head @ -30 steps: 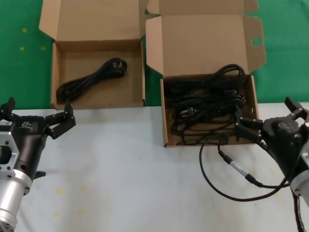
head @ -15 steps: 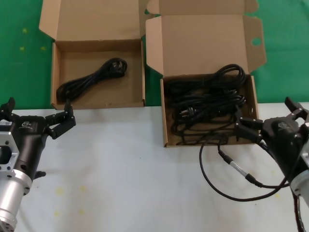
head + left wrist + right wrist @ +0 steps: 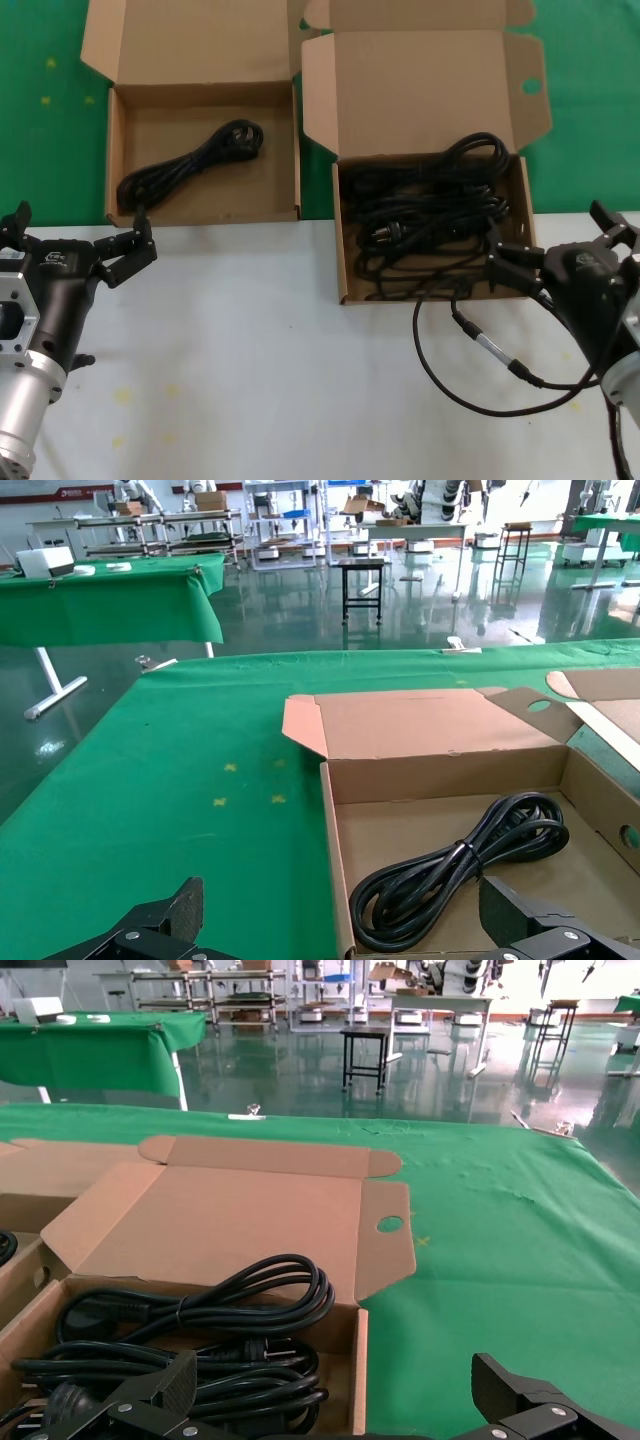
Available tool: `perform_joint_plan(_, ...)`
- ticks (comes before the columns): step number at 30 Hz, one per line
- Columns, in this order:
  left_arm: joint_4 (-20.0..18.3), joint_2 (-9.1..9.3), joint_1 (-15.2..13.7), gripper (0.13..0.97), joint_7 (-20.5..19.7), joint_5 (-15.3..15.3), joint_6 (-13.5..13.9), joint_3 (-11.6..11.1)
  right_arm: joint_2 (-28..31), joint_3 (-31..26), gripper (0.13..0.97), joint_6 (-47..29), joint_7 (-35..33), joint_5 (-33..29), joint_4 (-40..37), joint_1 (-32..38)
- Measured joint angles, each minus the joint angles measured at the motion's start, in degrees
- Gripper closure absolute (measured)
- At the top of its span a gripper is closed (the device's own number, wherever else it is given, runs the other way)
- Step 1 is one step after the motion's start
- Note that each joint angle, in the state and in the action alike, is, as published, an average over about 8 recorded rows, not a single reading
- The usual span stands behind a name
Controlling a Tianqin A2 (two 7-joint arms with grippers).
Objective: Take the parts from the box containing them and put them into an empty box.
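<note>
- Black rubber power cords [image 3: 430, 215], wound in long bundles, piled in the brown cardboard box with the oval hole in its lid flap [image 3: 345, 250], on the right side of the work area in the head view.
- One more black cord bundle [image 3: 190, 162] lying diagonally in the shallow brown cardboard box with the plain lid [image 3: 115, 150], on the left, just beside the holed box.
- Head view only: thin black cable with a silver metal connector [image 3: 490, 350] looping over the white table [image 3: 260, 350] in front of the holed box.
- Green cloth [image 3: 200, 780] under the boxes, plus, in the wrist views only, workshop floor and benches far behind.
- Right wrist view: cords stacked up near the box rim, oval hole [image 3: 390, 1224] clear in the side flap.
- Left gripper [image 3: 75, 245] low over the table's near-left part, fingers spread wide, nothing held or touched.
- Right gripper [image 3: 560, 240] just beside the holed box's right front corner, fingers also spread wide, nothing between them.
</note>
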Motion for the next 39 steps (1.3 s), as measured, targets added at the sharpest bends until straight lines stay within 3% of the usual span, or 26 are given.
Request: perform_joint_plan(39,0.0,0.0,0.0,0.132,0.0,0.0,0.0,0.0,0.0,0.0,0.129,0.0,0.0,0.0,0.0,0.0)
